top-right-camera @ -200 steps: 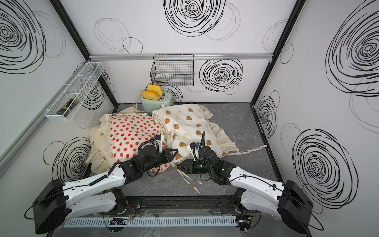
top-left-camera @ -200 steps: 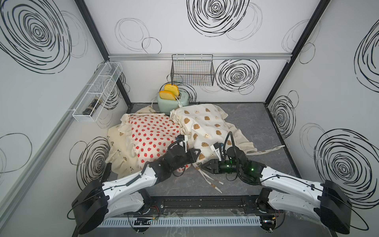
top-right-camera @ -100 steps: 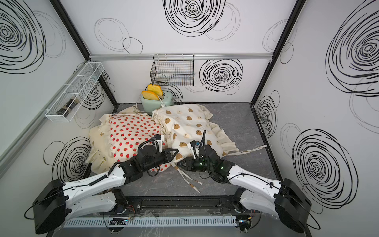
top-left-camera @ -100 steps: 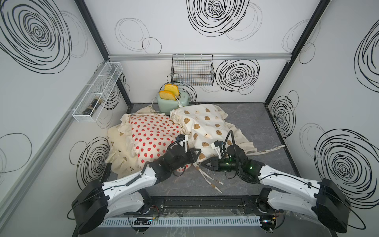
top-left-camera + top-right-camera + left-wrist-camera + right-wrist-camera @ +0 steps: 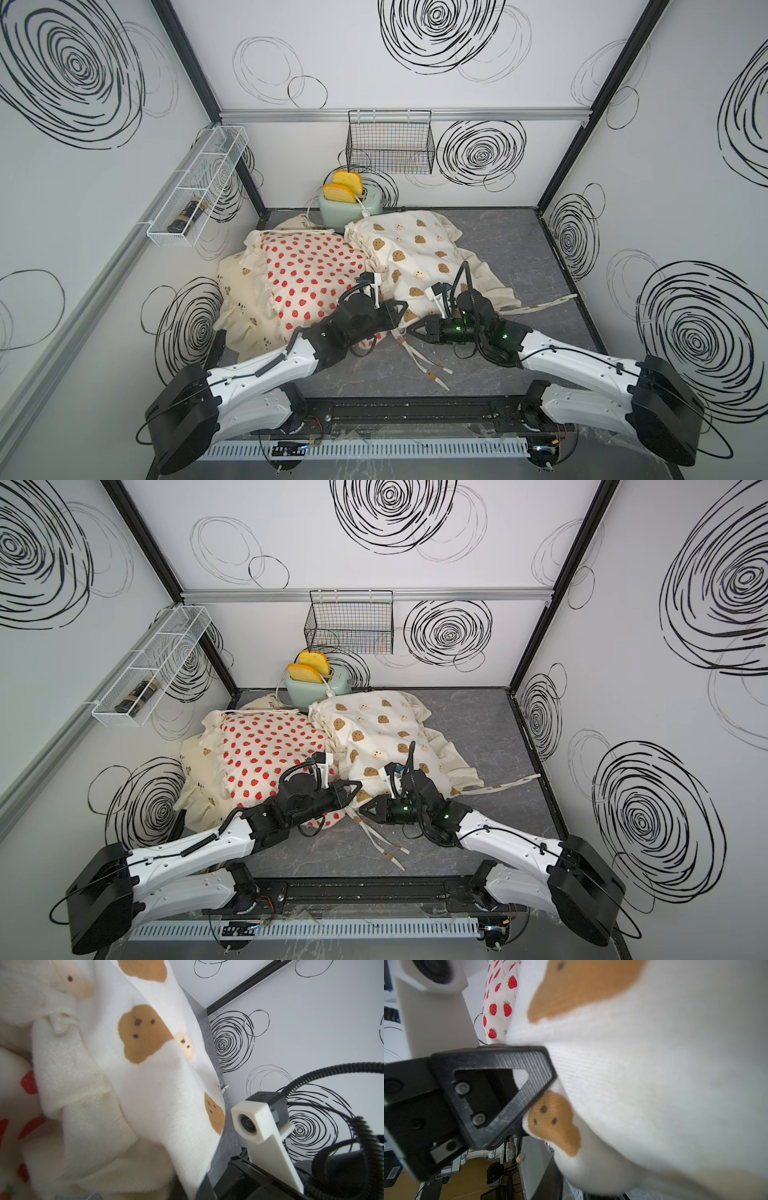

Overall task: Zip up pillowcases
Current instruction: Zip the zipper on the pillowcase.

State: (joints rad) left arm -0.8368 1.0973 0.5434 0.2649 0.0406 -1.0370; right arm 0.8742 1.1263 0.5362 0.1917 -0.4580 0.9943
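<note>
Off-white bear pillowcase sits pinched in closed left tool.

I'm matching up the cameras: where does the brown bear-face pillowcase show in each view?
In a top view: bear-face pillowcase mid-floor, centre of frame.
In a top view: same spot, mid-floor.
Left wrist: draped across the middle.
Right wrist: fills most of the frame.
Shared landmark: the strawberry pillowcase beside it, in all four.

Bear-face pillowcase: soft ribbed cloth, matt. Wall basket: black metal wire.
</note>
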